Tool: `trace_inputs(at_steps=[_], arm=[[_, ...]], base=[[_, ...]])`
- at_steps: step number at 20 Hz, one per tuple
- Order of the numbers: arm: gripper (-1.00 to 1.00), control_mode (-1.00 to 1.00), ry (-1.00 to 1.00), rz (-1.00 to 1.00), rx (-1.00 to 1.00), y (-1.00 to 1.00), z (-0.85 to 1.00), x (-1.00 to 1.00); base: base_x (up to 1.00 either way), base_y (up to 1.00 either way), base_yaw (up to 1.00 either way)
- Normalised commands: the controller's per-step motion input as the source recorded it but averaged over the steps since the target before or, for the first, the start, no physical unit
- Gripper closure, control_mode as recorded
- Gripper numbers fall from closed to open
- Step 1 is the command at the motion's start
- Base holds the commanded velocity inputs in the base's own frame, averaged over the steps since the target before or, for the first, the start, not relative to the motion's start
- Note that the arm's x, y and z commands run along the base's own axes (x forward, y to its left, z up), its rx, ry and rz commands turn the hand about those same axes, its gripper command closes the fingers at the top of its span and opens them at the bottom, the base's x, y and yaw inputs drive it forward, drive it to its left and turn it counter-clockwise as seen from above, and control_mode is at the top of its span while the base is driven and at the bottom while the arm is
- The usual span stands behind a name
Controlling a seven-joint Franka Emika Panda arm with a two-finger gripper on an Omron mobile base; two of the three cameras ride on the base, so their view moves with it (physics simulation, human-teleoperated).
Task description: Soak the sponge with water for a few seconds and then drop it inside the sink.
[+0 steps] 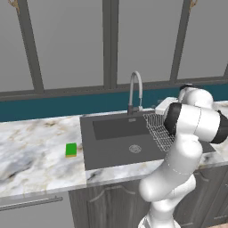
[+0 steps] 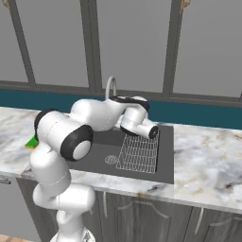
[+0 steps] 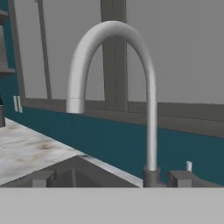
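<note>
Tool [image 3: 111, 177] released, facing faucet [image 3: 131, 65] | sponge [image 1: 71, 149] beside sink [image 1: 89, 147] left rim

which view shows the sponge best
The left base view: the sponge lies whole and unobstructed on the marble counter, left of the sink. In the right base view just a green corner peeks out from behind the arm's elbow. The hand view faces the faucet instead.

One sponge [image 1: 71, 149], one sink [image 1: 111, 147], one faucet [image 1: 135, 91]
</note>
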Motion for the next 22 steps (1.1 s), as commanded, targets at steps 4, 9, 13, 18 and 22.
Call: trace_inputs(at_steps=[4, 9, 13, 18, 22], arm=[[-1.0, -1.0, 0.0, 0.0, 0.0, 0.01, -0.08, 0.26], [-1.0, -1.0, 0.0, 0.0, 0.0, 0.03, -0.04, 0.25], [-1.0, -1.0, -0.02, 0.0, 0.0, 0.04, -0.18, 0.26], [-1.0, -1.0, -0.05, 0.0, 0.0, 0.13, -0.26, 0.27], [-1.0, -1.0, -0.04, 0.0, 0.0, 0.13, -0.16, 0.23]], base=[[0.0, 0.0, 0.0], [0.0, 0.0, 0.0], [0.0, 0.0, 0.0], [0.0, 0.0, 0.0], [0.0, 0.0, 0.0]])
